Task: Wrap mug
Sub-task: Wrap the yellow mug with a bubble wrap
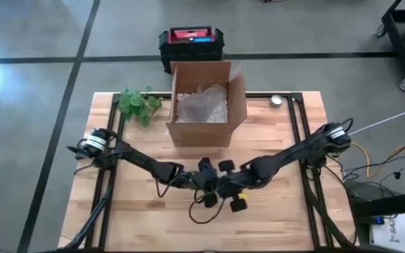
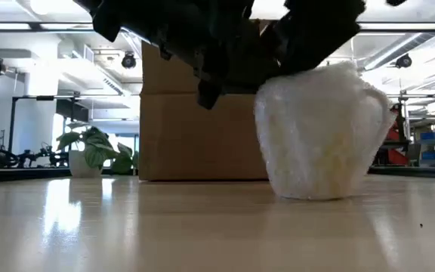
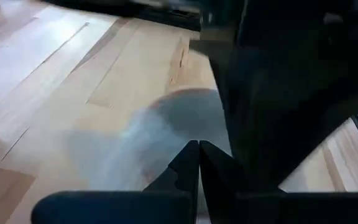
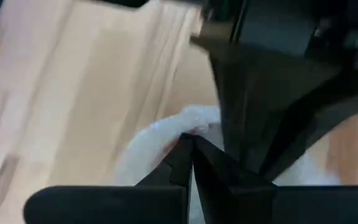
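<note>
Left gripper (image 1: 204, 184) and right gripper (image 1: 225, 184): both low over the middle of the light wooden table (image 1: 273, 218), crowded together right above the mug wrapped in white bubble wrap (image 2: 321, 134).

Left gripper's dark fingers (image 3: 185, 167): pressed together tip to tip in the left wrist view, directly over the blurred pale wrap; whether any wrap is caught between them, cannot tell.

Right gripper's dark fingers (image 4: 182, 160): likewise closed to a point in the right wrist view, tips right at the bubble wrap; an actual pinch, cannot tell.

Wrapped mug: upright on the table top in the low view, handle bulge to the picture's right, fully covered, dark arm parts just above it.

Behind it: open brown cardboard box (image 1: 206, 102) with white packing inside, standing near the table's far edge.

Beside the box: small green leafy plant (image 1: 138, 104).

Beyond the table, on the floor: black case with a red lid (image 1: 191, 41).
</note>
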